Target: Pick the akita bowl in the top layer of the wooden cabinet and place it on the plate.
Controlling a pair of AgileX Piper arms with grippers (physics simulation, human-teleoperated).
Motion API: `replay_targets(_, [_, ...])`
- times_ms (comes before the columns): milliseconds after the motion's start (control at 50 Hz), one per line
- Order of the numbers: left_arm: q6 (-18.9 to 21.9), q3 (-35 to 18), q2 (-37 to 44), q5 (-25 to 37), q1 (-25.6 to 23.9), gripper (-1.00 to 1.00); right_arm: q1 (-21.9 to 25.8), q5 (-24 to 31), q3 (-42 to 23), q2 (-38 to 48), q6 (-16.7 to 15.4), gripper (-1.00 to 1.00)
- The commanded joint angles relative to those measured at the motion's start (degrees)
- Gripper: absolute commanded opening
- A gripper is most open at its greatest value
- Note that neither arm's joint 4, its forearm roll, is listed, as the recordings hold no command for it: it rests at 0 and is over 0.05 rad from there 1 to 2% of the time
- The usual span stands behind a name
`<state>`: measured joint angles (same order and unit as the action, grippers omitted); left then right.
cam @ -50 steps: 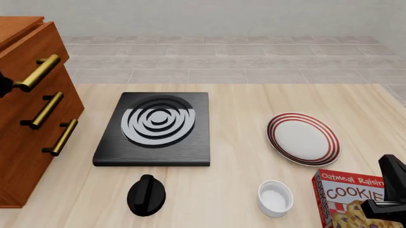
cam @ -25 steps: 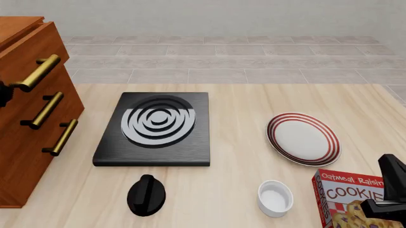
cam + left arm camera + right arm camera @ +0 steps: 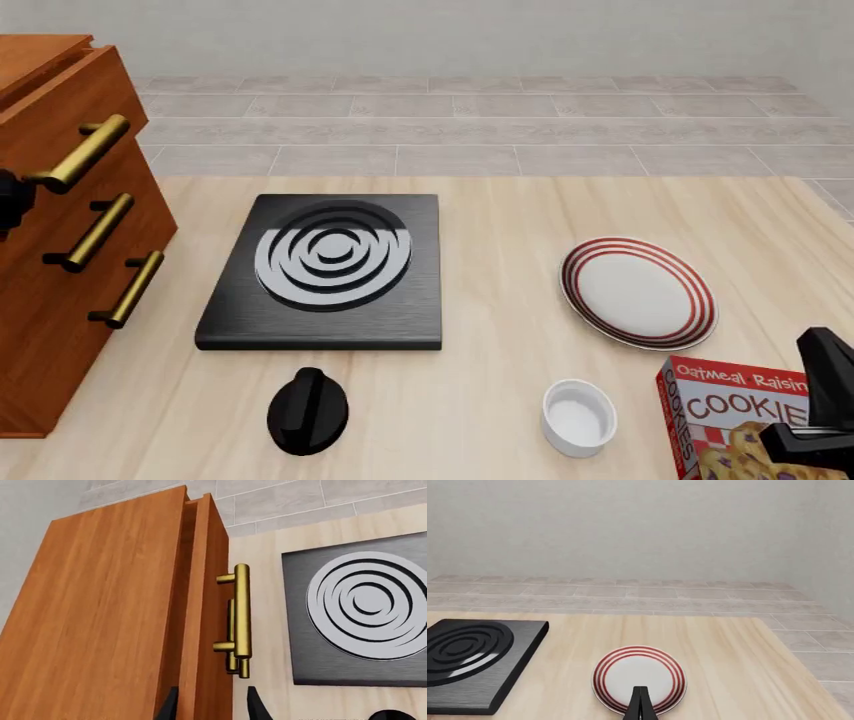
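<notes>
1. Meanwhile, the wooden cabinet point(image 3: 60, 230) stood at the left edge of the table point(image 3: 507, 210), its three brass bar handles facing right toward the black stove slab point(image 3: 327, 270).
2. The top layer point(image 3: 60, 110) stood slightly out from the cabinet front, with a narrow gap visible in the left wrist view between the drawer face point(image 3: 203, 605) and the cabinet body point(image 3: 100, 620).
3. The left gripper point(image 3: 212, 707) sat just near of the top handle point(image 3: 240, 612), its two finger tips spread apart and holding nothing; one tip lay over the drawer's front edge.
4. The akita bowl could not be seen in any view; the drawer's inside was hidden.
5. The plate point(image 3: 638, 292) lay to the right of the stove slab, bare on top.
6. A white little cup point(image 3: 579, 417) stood near of the plate, with a cookie box point(image 3: 734, 420) to its right and a black knob-like object point(image 3: 308, 411) to its left.
7. The right gripper point(image 3: 640, 705) hovered near of the plate, its fingers pressed together with nothing between them.
</notes>
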<state>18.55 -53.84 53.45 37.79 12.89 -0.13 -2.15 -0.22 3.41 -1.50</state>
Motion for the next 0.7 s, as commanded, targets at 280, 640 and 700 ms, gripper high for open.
replay_targets(280, [-1.7, 1.3, -0.5, 3.4, -6.2, 1.00, -0.1, 1.8, 0.0, -1.8, 0.4, -1.00])
replay_targets(640, [-3.3, 0.3, -0.9, 4.6, -10.9, 1.00, -0.1, 1.2, 0.0, -1.4, 0.7, -1.00])
replay_targets(700, [-3.2, 0.4, -0.9, 4.5, -11.7, 1.00, -0.1, 1.0, 0.0, -1.2, 0.7, -1.00])
